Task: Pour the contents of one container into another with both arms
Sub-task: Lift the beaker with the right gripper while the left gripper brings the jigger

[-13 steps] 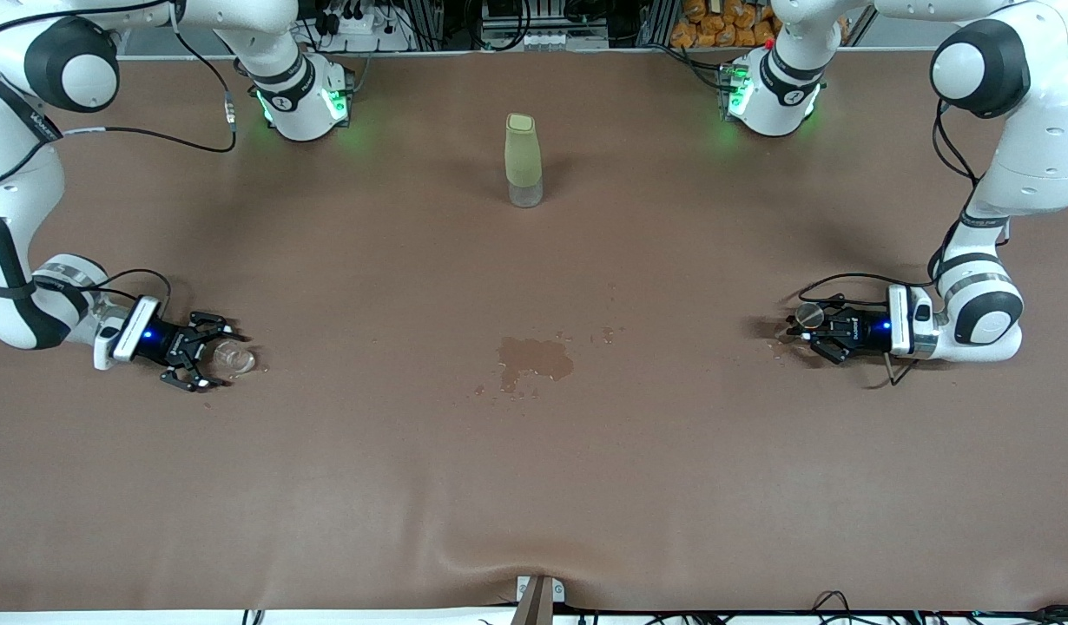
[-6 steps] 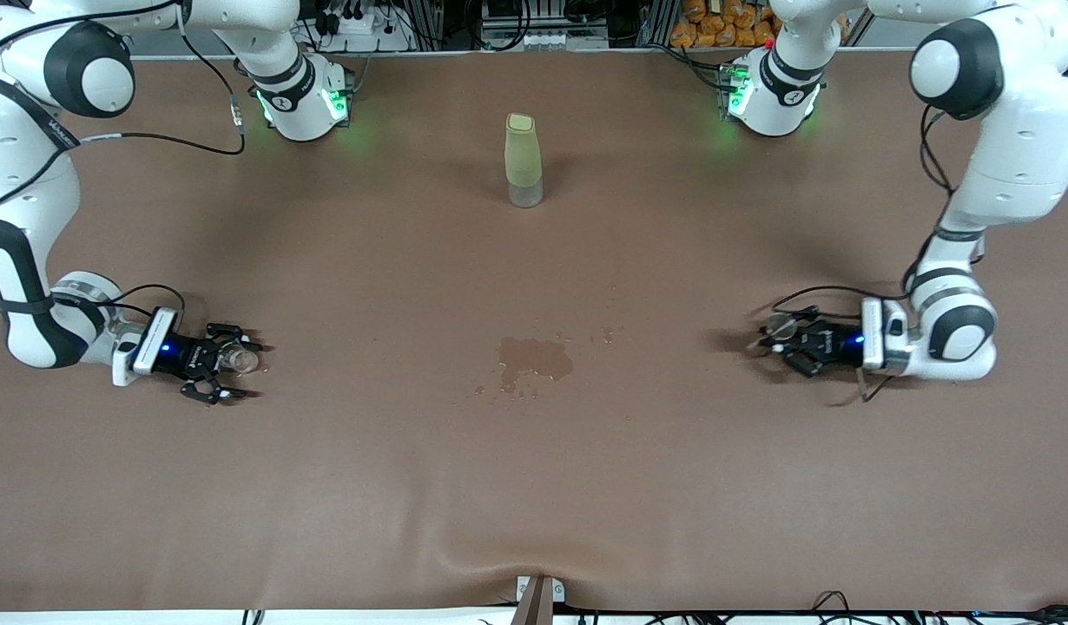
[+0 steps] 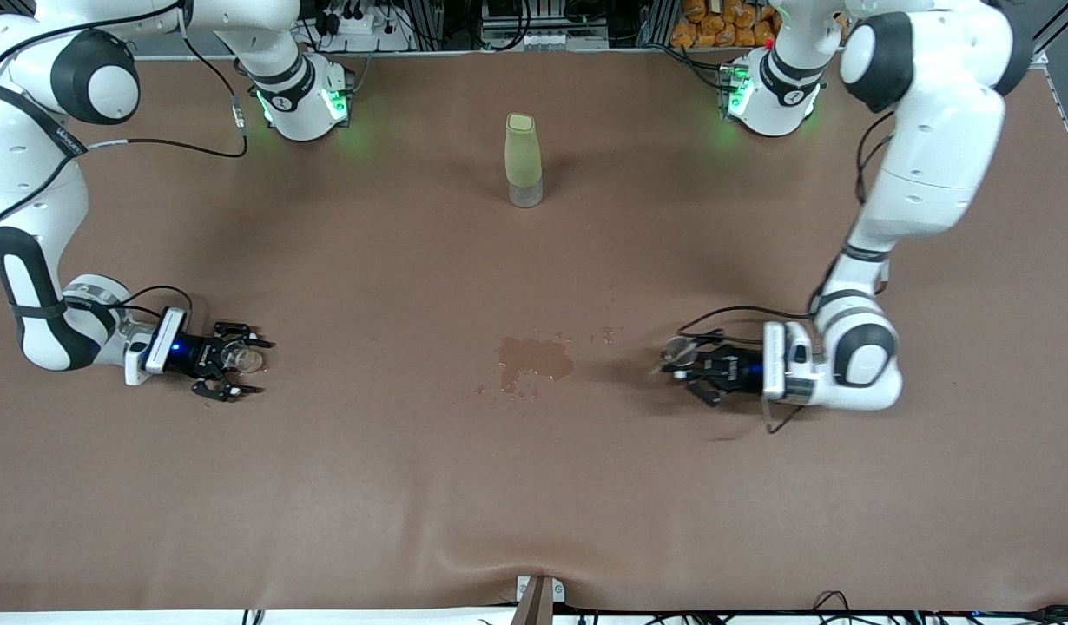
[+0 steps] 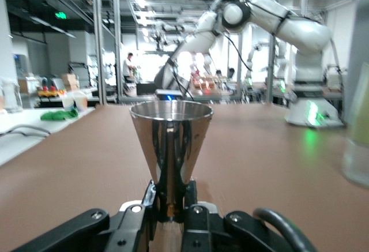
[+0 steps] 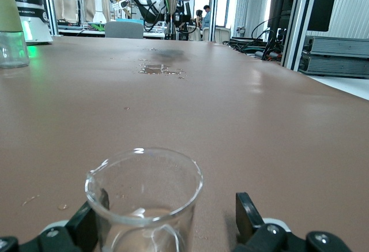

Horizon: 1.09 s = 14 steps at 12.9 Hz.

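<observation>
Left arm reaches level over the brown surface (image 3: 534, 486), forearm horizontal. Left hand (image 3: 686, 369) is pinched on the thin stem of the metal cup (image 4: 170, 139), which it holds upright, rim up, well above the surface beside the wet patch (image 3: 534, 358).

Right arm bends down at its own end of the surface, wrist level. Right hand (image 3: 237, 369) is spread wide, fingers (image 5: 247, 213) either side of the glass cup (image 5: 144, 197), which stands on the surface, not gripped.

Green bottle (image 3: 523, 160) stands upright mid-surface, nearer the bases, well apart from both hands.
</observation>
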Available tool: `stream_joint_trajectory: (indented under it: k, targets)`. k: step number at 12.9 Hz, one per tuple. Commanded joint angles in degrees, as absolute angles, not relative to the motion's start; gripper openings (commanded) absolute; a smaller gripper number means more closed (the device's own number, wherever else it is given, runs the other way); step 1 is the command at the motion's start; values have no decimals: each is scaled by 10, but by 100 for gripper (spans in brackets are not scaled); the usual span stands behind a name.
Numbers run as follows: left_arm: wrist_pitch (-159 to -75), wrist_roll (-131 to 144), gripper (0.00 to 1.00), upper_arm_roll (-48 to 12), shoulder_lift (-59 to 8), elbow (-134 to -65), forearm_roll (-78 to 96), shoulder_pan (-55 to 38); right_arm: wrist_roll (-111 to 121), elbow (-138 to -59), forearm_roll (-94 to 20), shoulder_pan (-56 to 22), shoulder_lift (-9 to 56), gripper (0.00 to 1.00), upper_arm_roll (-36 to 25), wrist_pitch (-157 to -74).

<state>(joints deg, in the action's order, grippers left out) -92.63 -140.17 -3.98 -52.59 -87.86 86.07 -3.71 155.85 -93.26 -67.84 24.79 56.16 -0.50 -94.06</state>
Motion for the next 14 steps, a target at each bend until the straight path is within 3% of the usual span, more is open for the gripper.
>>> stream_joint_trajectory:
  k: [1,5,7,8,14]
  targets:
    - [-966,-1376,0,-32,-521,-865,926,-87,1588,-920,-663,253,577,100,-6,-934]
    - [-1040,-1361,0,-33,-526,-832,957,-142,1593,-920,-662,249,591,100,-6,-934]
    - [-1067,-1368,0,-32,-527,-824,977,-166,1593,-920,-662,248,591,23,-6,-934]
    - [-1082,-1370,0,-33,-530,-817,979,-176,1593,-920,-662,248,592,0,-6,-934]
    - [-1141,-1383,0,-32,-532,-808,1028,-216,1586,-920,-664,249,591,0,-6,-923]
